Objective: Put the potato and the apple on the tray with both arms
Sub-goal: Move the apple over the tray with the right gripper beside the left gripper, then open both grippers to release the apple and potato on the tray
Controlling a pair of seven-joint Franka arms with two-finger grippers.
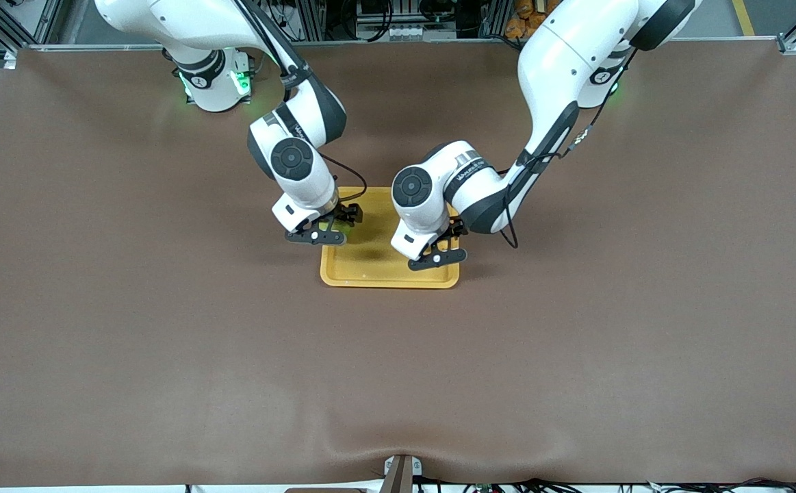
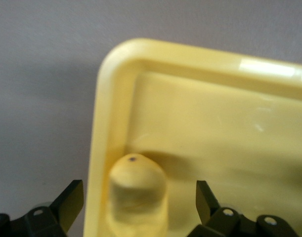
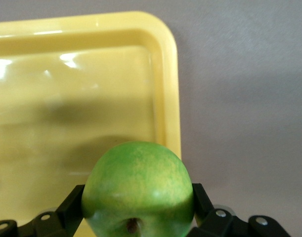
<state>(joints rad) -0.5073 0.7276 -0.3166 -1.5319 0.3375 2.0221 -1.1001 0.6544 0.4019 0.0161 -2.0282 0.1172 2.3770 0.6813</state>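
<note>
Front view: a brown worktop [image 1: 165, 329] is seen filling most of the frame, with metal framing and cables glimpsed along the top edge. A yellow tray [image 1: 370, 274] is placed mid-worktop. The right pincer [image 1: 332, 229] is held over the tray's edge toward the right arm's end; only a sliver of green is made out under it. The left pincer [image 1: 439, 250] is held over the tray's corner toward the left arm's end, nearer the camera; anything below it is hidden by the wrist.

Left wrist view: the potato [image 2: 138, 195] is seen resting in a corner of the tray [image 2: 111, 98], just inside the rim. The left pincer [image 2: 140, 207] is spread wide, its fingers [image 2: 69, 202] clear of the potato on both sides. The lower part of the potato is cut off.

Right wrist view: the apple [image 3: 138, 190] is clamped in the right pincer [image 3: 138, 210], stem dimple facing the camera, over the rim of the tray [image 3: 168, 74]. The finger bases are cut off.
</note>
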